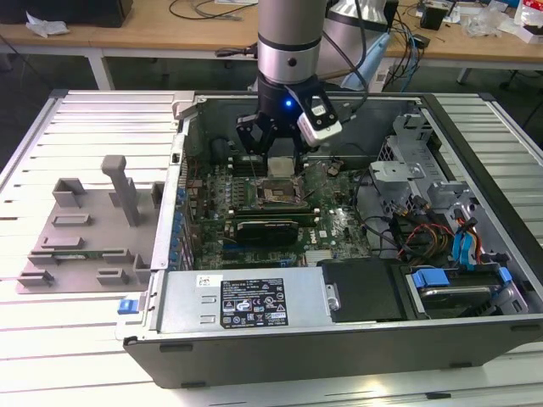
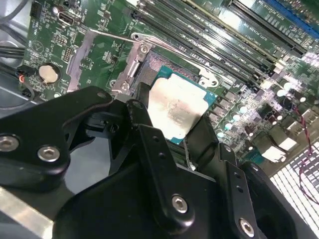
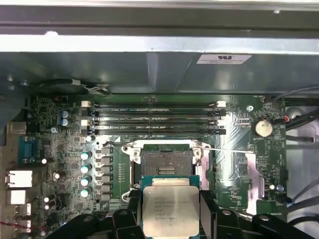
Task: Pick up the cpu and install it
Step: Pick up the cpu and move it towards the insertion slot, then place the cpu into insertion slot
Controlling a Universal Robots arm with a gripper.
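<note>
First wrist view: tool (image 3: 171, 213) clamps the cpu (image 3: 170, 209), seemingly above the socket (image 3: 166, 162); one edge cut off.

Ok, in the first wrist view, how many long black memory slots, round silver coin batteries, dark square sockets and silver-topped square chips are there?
Long black memory slots: 4
Round silver coin battery: 1
Dark open square socket: 1
Silver-topped flat square cpu, held in the black gripper: 1
Total: 7

Exterior view overlooks case (image 1: 297, 352); both wrist views close above socket (image 3: 166, 162) (image 2: 151, 67).
</note>
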